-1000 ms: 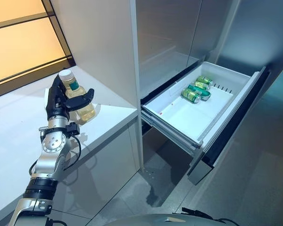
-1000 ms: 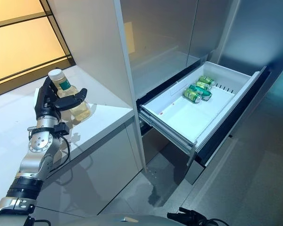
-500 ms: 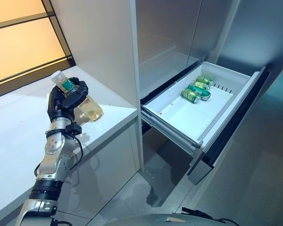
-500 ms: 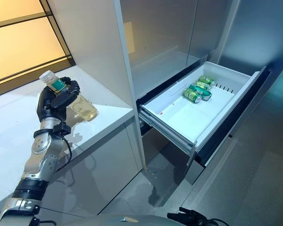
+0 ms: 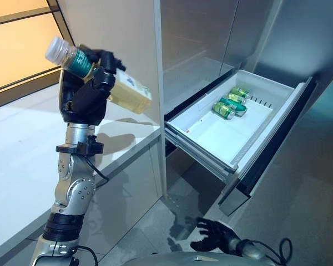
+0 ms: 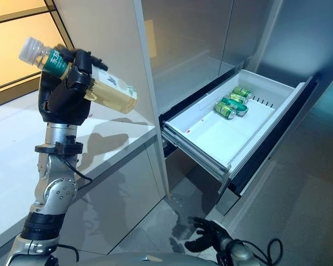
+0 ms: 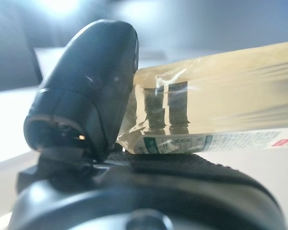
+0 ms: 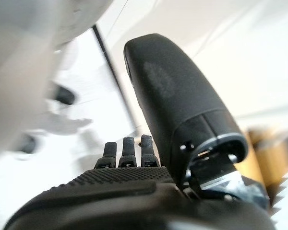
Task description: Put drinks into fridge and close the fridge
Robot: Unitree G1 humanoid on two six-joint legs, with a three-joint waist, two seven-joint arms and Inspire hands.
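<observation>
Head stereo downward; wrist cameras close-up.

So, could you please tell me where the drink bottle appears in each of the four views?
Left eye view: bottle upper left, tilted, in the left hand.
Right eye view: bottle upper left, same grip.
Left wrist view: bottle across the right half.
Right wrist view: not in it.
Shared landmark: open fridge drawer.

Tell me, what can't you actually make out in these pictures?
- Bottle: the left hand covers its middle in both eye views.
- Cans in the drawer: too small to count surely.
- Right hand: low at the eye views' edge, its surroundings blurred in its wrist view.
</observation>
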